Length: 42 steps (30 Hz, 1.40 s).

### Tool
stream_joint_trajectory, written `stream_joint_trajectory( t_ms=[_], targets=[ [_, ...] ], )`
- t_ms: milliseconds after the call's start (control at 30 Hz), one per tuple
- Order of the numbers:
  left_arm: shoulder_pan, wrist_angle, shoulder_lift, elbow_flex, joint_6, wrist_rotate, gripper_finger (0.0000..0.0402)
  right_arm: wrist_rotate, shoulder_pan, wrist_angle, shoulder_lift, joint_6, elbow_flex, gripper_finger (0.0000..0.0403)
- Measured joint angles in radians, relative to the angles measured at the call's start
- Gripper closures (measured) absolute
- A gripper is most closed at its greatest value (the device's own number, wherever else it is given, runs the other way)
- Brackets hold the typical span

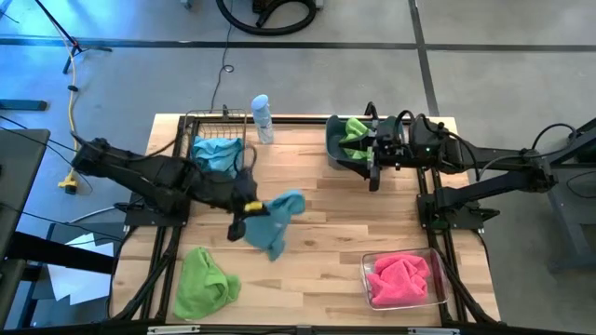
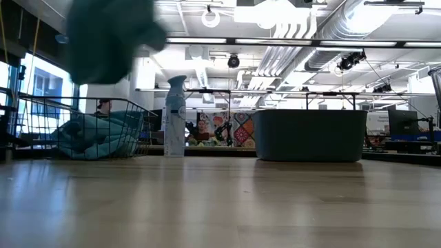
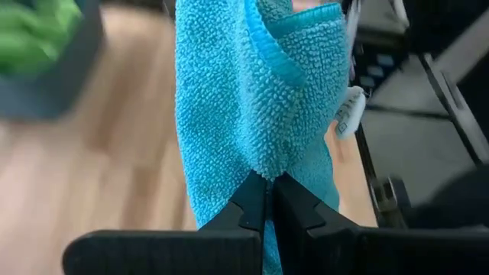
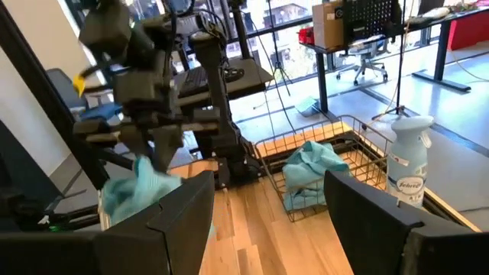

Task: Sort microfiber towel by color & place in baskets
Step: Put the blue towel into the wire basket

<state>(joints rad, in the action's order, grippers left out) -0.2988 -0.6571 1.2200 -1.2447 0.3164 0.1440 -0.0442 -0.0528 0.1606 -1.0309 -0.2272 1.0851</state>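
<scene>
My left gripper point(image 1: 244, 212) is over the table's middle, shut on a light blue towel point(image 1: 276, 221) that hangs in the air; the low view shows it blurred, high up point(image 2: 103, 38). More light blue cloth point(image 1: 217, 152) lies in the black wire basket point(image 1: 200, 121) at the far left. A lime green towel point(image 1: 205, 282) lies on the table's near left. Pink towels point(image 1: 400, 277) fill the clear bin point(image 1: 370, 262) at the near right. My right gripper point(image 1: 375, 172) is part open, high above the slate-blue tub point(image 1: 335, 154), which holds green cloth point(image 1: 355, 133). My left gripper pinches the light blue towel between its two fingers point(image 3: 252, 202) at a gathered fold point(image 3: 263, 164), several layers bunched together. The towel is lifted clear of the table and hangs slack, a hemmed edge point(image 3: 279, 53) showing farther out.
A pale spray bottle point(image 1: 262, 118) stands at the far edge between wire basket and tub. Bare wood lies in the table's middle and near middle. Cables and a floor stand lie beyond the far edge.
</scene>
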Motion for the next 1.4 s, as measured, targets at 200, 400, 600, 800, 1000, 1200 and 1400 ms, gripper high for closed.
stream_joint_trajectory(
  t_ms=[200, 400, 600, 800, 1000, 1200, 1400],
  targets=[
    [0.077, 0.069, 0.014, -0.112, -0.091, 0.024, 0.0401, 0.000, 0.000, -0.010, 0.000, 0.000, 0.000, 0.0160],
    [0.140, 0.173, -0.005, -0.165, -0.169, 0.050, 0.0401, 0.004, 0.000, -0.020, 0.000, 0.000, 0.000, 0.0160],
    [0.195, 0.313, -0.061, -0.151, -0.172, 0.007, 0.0401, 0.077, 0.001, -0.134, 0.000, 0.000, 0.000, 0.0160],
    [0.222, 0.480, -0.114, -0.028, -0.166, -0.010, 0.0401, 0.107, 0.001, -0.259, 0.000, 0.014, 0.000, 0.0160],
    [0.222, 0.664, -0.127, 0.109, -0.135, -0.011, 0.0401, 0.107, 0.001, -0.274, -0.001, 0.053, 0.000, 0.0160],
    [0.237, 0.709, -0.120, 0.120, -0.136, -0.028, 0.0401, 0.107, 0.001, -0.278, -0.003, 0.053, 0.000, 0.0160],
    [0.262, 0.716, -0.122, 0.120, -0.136, -0.047, 0.0401, 0.108, 0.001, -0.278, -0.003, 0.055, 0.000, 0.0160]
  ],
)
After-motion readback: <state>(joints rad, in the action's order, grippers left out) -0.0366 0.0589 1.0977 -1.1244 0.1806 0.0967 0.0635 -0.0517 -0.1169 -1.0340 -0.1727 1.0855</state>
